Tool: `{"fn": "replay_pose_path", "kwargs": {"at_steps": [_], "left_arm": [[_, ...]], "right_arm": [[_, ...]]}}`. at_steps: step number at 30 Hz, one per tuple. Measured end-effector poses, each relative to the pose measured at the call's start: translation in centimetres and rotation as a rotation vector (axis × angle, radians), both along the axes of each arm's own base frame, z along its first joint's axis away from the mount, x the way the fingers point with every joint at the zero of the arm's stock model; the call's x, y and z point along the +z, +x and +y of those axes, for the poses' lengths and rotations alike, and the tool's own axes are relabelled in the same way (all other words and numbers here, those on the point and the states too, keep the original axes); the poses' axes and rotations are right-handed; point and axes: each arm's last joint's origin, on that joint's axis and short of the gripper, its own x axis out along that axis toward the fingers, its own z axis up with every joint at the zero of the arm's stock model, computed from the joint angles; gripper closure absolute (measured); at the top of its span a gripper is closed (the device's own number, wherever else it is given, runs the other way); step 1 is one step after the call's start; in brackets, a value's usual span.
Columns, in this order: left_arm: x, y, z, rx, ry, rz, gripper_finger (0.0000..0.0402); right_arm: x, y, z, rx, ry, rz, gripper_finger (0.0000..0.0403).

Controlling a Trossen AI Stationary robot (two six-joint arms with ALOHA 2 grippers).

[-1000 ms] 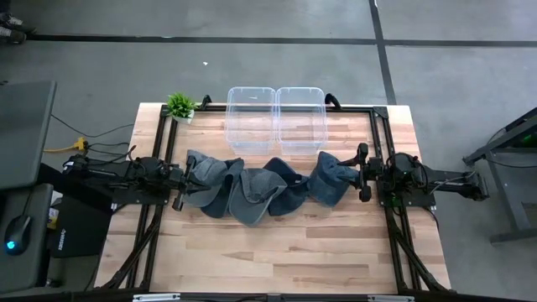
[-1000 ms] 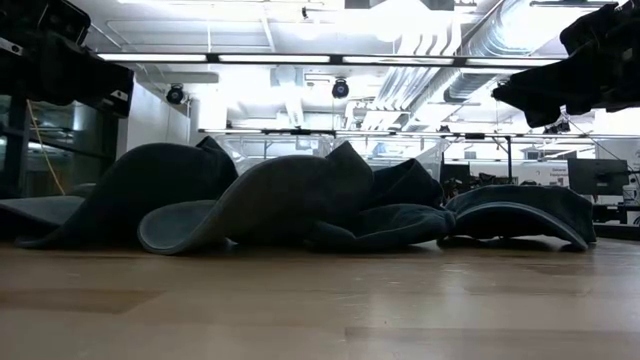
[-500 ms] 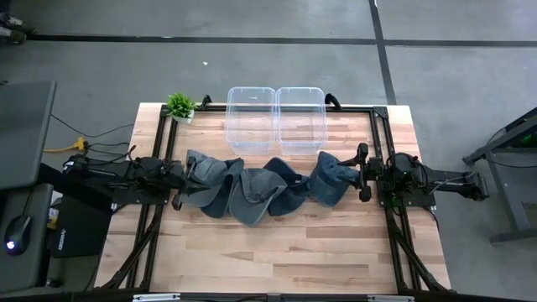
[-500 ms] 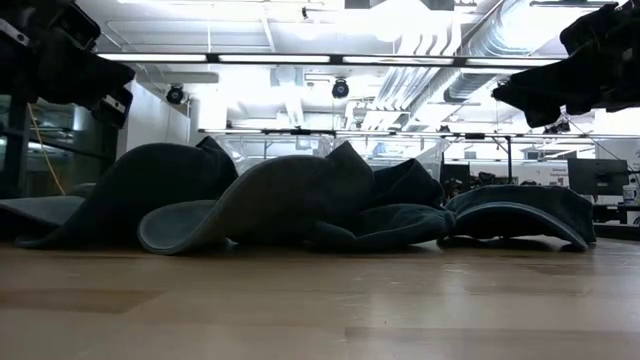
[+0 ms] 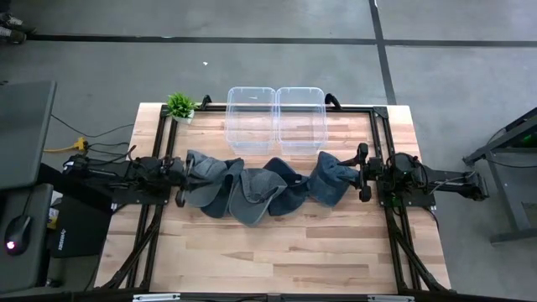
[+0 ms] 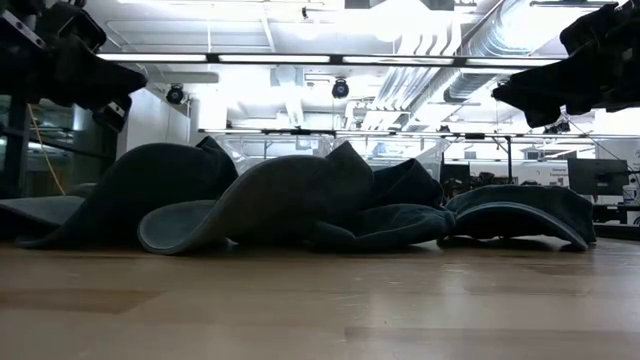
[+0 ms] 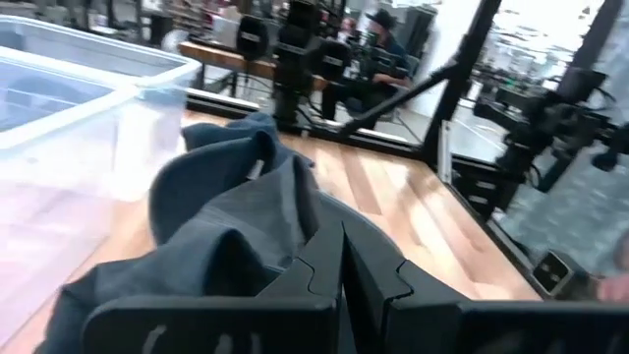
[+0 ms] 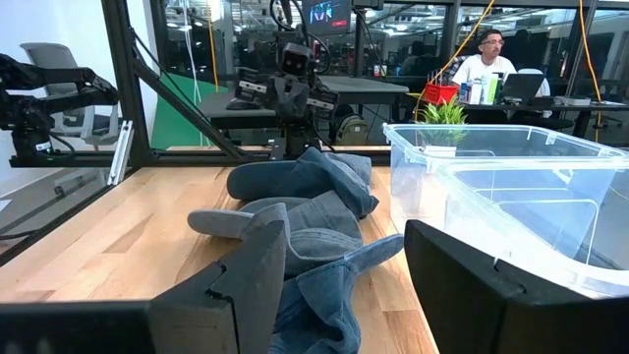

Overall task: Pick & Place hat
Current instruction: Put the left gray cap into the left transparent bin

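A light wooden desk (image 5: 277, 252) fills the frame's centre. Across its middle lies a row of dark blue hats (image 5: 256, 189). Two clear bins (image 5: 275, 117) sit at its upper edge, a small potted plant (image 5: 180, 106) at upper left.

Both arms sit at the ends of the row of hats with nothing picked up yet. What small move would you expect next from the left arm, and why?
Probably open its fingers. The left gripper is shut and empty at the edge of the leftmost hat, so it cannot grip anything as it stands. The right gripper already waits open beside the rightmost hat. Both clear bins hold no hats.
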Motion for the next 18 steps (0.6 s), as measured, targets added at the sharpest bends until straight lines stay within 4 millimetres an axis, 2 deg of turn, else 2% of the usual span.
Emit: {"fn": "replay_pose_path", "kwargs": {"at_steps": [5, 9, 15, 18], "left_arm": [[0.1, 0.0, 0.4, 0.135, 0.013, -0.007, 0.04], [0.1, 0.0, 0.6, 0.202, 0.108, -0.003, 0.0373], [0.1, -0.1, 0.7, 0.245, 0.198, 0.006, 0.0274], [0.2, -0.2, 1.1, 0.371, 0.176, 0.013, 0.0213]], "right_arm": [[0.0, 0.0, 0.0, 0.0, 0.0, 0.0, 0.0198], [0.0, 0.0, 0.0, 0.0, 0.0, 0.0, 0.0198], [0.0, 0.0, 0.0, 0.0, 0.0, 0.0, 0.0198], [0.0, 0.0, 0.0, 0.0, 0.0, 0.0, 0.0198]]}}
